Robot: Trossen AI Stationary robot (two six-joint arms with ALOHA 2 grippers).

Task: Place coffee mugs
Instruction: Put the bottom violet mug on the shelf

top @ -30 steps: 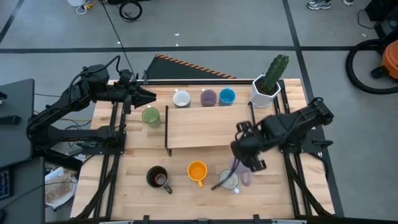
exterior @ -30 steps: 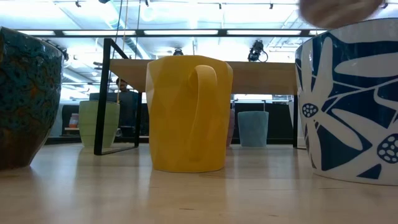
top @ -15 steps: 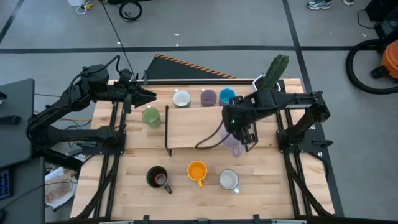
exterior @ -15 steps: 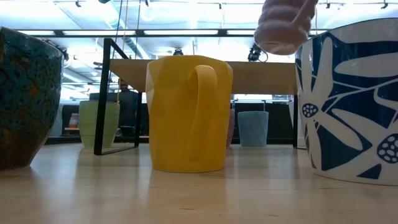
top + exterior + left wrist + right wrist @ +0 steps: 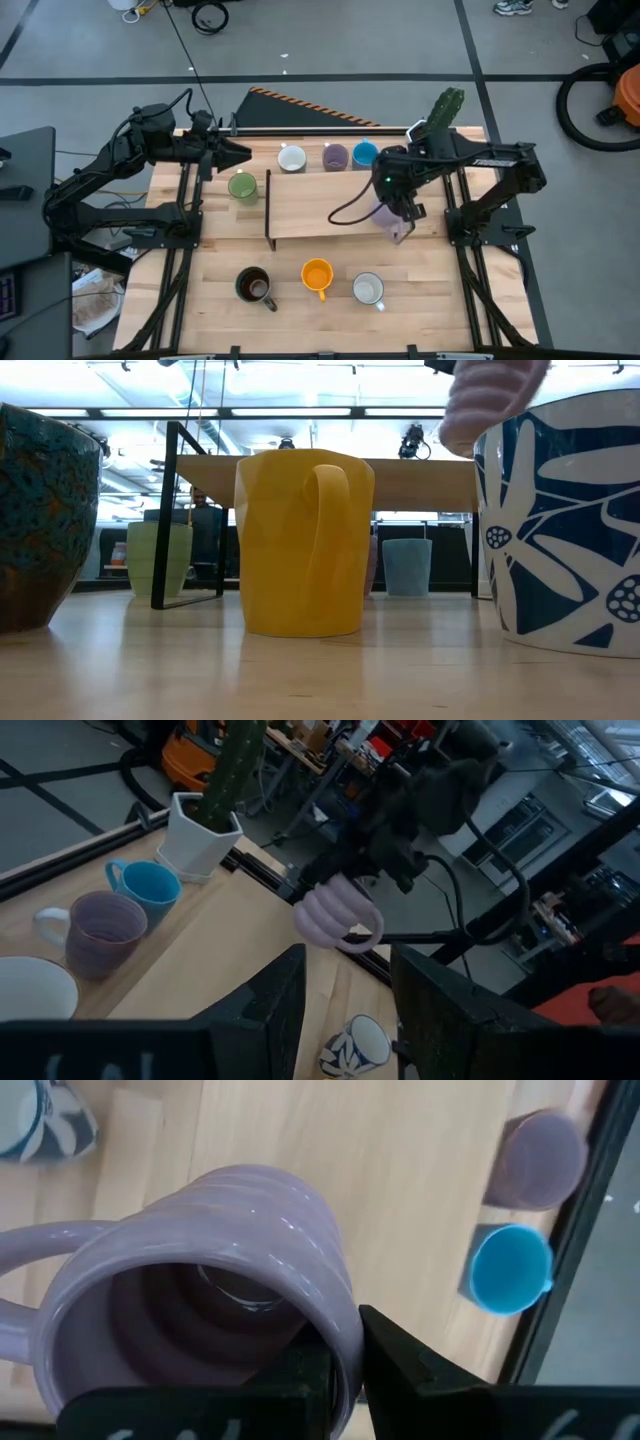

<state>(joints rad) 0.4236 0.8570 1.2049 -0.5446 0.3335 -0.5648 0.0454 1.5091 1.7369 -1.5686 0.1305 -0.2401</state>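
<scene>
Your right gripper [image 5: 397, 212] is clamped on the rim of the ribbed lavender mug [image 5: 393, 222], holding it in the air over the right end of the raised shelf [image 5: 320, 205]. The mug is tilted, its mouth angled up toward the wrist. Your left gripper [image 5: 240, 152] waits part-open and empty at the table's back left. Count seven mugs down: four along the back edge, three along the front edge.

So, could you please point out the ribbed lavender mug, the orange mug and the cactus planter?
ribbed lavender mug [image 5: 240, 1210], right wrist view, on its ribbed outer wall.
orange mug [image 5: 317, 275], high view, on its open mouth.
cactus planter [image 5: 197, 837], left wrist view, on the white pot's side.
</scene>
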